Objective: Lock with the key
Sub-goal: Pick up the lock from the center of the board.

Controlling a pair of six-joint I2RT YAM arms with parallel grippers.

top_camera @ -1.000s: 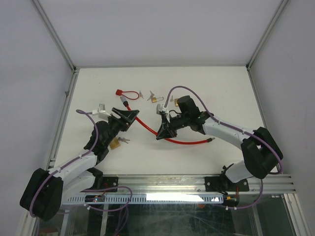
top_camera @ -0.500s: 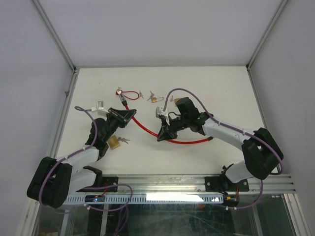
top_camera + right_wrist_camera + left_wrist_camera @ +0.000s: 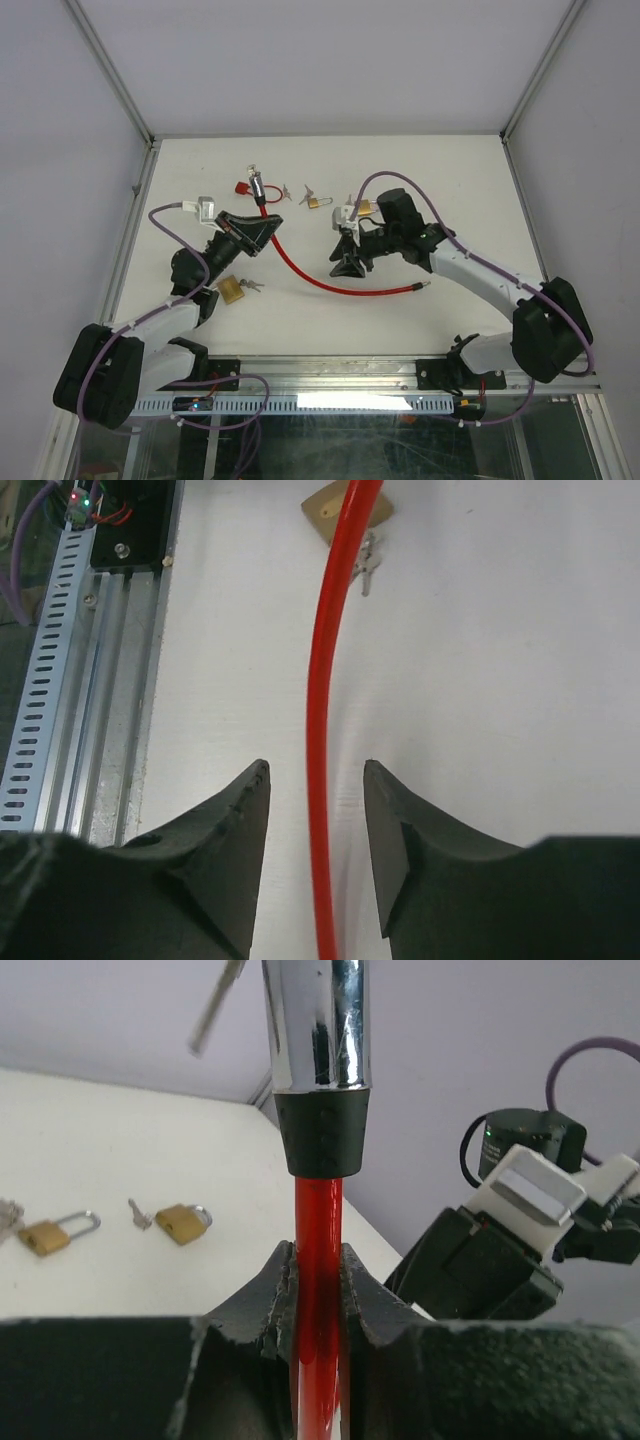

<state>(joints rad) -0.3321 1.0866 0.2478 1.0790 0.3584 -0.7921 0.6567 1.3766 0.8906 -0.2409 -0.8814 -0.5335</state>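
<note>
Readable text, labels, brands, numbers, signs: none in any view. Brass padlocks (image 3: 180, 1223): faces too small and blurred to tell whether they carry any stamp.
</note>
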